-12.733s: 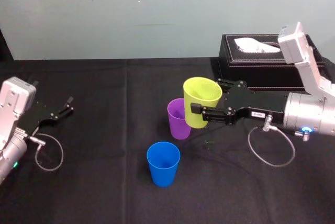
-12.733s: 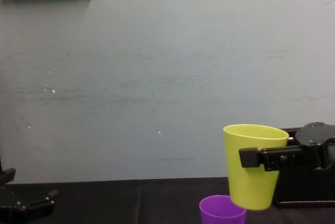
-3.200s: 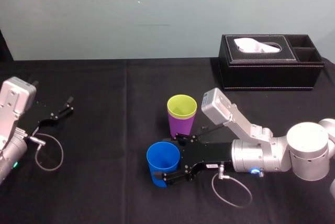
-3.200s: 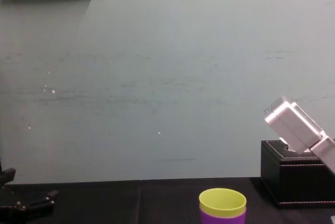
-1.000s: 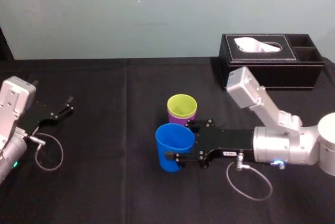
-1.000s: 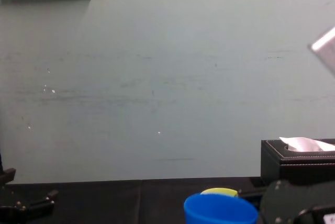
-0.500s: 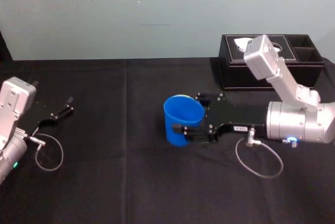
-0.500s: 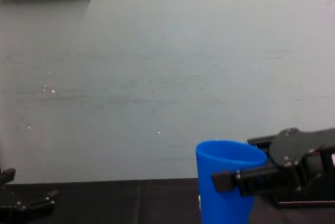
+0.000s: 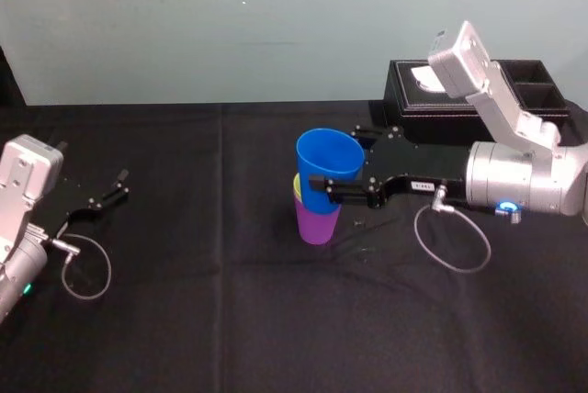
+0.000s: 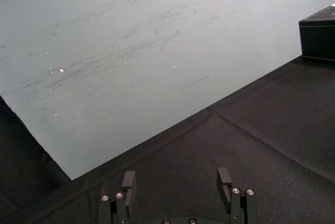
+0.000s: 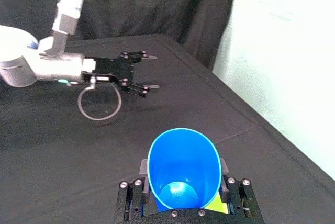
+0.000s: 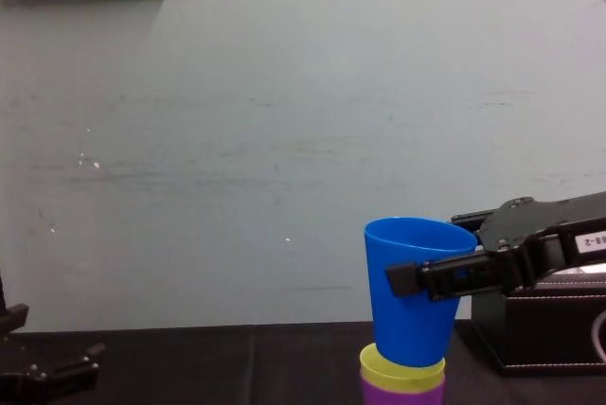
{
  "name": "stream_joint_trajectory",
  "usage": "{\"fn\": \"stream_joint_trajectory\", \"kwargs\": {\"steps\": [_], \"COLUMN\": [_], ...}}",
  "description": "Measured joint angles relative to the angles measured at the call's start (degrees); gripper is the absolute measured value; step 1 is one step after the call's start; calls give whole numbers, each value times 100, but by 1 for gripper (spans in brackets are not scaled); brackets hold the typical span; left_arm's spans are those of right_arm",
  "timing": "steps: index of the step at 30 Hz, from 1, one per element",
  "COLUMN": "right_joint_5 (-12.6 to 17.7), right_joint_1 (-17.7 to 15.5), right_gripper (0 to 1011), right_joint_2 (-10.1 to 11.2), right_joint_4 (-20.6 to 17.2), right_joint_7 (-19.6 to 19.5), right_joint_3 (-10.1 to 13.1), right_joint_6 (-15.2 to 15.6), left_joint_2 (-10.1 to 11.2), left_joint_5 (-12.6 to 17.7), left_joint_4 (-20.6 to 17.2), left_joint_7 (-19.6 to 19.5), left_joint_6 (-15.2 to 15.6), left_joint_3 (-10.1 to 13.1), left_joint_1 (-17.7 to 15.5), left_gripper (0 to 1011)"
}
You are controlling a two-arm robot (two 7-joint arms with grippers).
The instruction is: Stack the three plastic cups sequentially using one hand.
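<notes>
Your black table (image 9: 184, 320): yellow-green cup (image 12: 402, 370) nested in purple cup (image 9: 318, 224). Right gripper (image 9: 342, 173) clamps blue cup (image 9: 322, 159) directly over them; left gripper (image 10: 178, 182) parked, fingers apart.

Right gripper (image 9: 323, 184) clamps blue cup (image 9: 327, 162) over yellow-green cup (image 9: 298, 190) nested in purple cup (image 9: 318, 224), mid-bench (image 9: 230, 306). Left gripper (image 9: 115, 187) parked far left, fingers (image 9: 121, 175) apart.

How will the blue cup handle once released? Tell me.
Probably light and stiff: the right gripper holds the blue cup by its wall, no dent showing. Its smooth taper may slip. Still above the yellow-green cup, it could tilt if dropped. The left gripper idles.
</notes>
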Motion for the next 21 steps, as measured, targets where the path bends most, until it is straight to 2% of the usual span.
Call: {"fn": "stream_joint_trajectory", "kwargs": {"steps": [14,21], "right_joint_5": [-167,-237], "right_joint_1": [494,635], "right_gripper": [724,724], "right_joint_2": [-382,-498], "right_joint_4": [776,986], "right_joint_7": [77,92], "right_joint_3": [-196,-260], "right_joint_6": [81,99], "left_joint_2": [0,0], "left_joint_5": [0,0], "left_joint_4": [0,0], "left_joint_7": [0,0], "left_joint_6": [0,0], "left_joint_3": [0,0], "left_joint_1": [0,0], "left_gripper": [1012,1011]}}
